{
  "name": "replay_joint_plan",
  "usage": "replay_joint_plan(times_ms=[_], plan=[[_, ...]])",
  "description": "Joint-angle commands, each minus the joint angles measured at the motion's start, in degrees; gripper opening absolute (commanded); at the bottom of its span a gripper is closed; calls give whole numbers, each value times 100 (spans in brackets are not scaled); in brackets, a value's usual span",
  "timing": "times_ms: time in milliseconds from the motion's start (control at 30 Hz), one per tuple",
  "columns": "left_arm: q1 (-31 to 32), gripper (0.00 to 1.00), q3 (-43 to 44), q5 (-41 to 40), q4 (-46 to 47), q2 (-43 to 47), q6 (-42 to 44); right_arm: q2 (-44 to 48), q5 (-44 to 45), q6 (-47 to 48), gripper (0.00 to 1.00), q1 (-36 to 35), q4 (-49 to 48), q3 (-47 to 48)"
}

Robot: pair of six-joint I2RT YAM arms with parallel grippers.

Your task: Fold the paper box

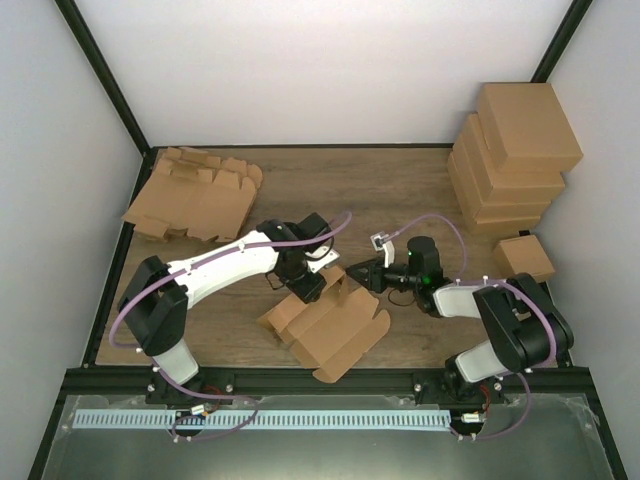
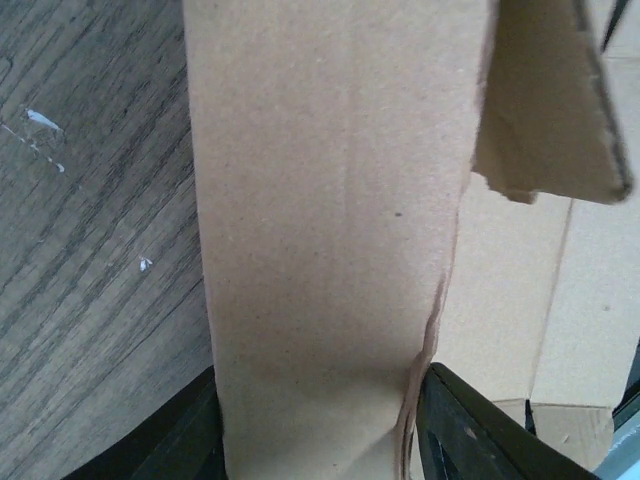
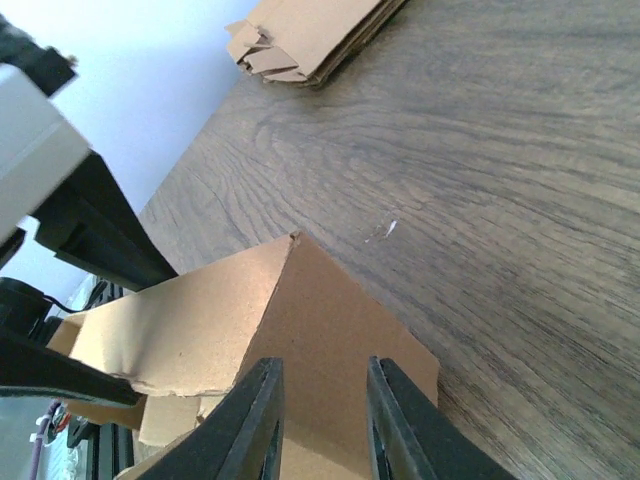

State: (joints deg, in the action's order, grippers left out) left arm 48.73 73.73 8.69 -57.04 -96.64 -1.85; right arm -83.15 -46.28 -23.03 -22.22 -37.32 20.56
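Right jaws sit slightly open and empty, right by the raised flap of the paper box (image 1: pixel 335 330). Left jaws are spread wide, their fingers (image 2: pixel 470 435) flanking a long cardboard panel that fills the gap between them. I cannot tell whether they squeeze its edges or only bracket it. The box lies half-formed near the front middle of the worktop (image 1: pixel 400 190), its base flat. A raised wall (image 1: pixel 340 290) stands at its far side, where both jaws meet it.

The step in hand seems to be standing that wall up and tucking its end flap. To do it well, the left side should probably hold the panel square to the base along its crease. The right side can then swing the corner flap inward in an arc about the fold, so the whole box is not dragged across the wood. In the left wrist view the panel's right edge shows a crumple near the finger, so light pressure looks wise.

The left arm (image 1: pixel 225 265) reaches from its base up and across to the right, forearm stretched, wrist turned down over the wall. The right arm (image 1: pixel 470 300) is folded tight, wrist low and pointing left, close to the other wrist.

Farther out, a pile of flat blanks (image 1: pixel 195 195) lies at the back left. Finished boxes (image 1: pixel 515 150) are stacked at the back right, with a smaller box (image 1: pixel 525 258) just in front of them.
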Motion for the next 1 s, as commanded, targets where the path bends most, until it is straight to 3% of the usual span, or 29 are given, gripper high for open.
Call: replay_joint_plan(times_ms=[0, 367, 467, 633, 833, 967], plan=[[-22, 50, 267, 175, 403, 45, -134, -293, -338, 26, 23, -37, -189, 174], [-48, 49, 370, 284, 507, -107, -185, -280, -150, -32, 25, -46, -252, -45], [-56, 54, 372, 309, 514, -134, -168, -348, -157, -160, 25, -52, -356, -66], [-59, 54, 391, 296, 510, -221, -141, -357, -79, -141, 24, -52, -357, -91], [-57, 46, 396, 249, 503, -205, -132, -158, -49, -3, 25, -46, -150, -143], [-72, 46, 392, 176, 440, -262, -108, 28, 98, -208, 33, -46, -242, -307]])
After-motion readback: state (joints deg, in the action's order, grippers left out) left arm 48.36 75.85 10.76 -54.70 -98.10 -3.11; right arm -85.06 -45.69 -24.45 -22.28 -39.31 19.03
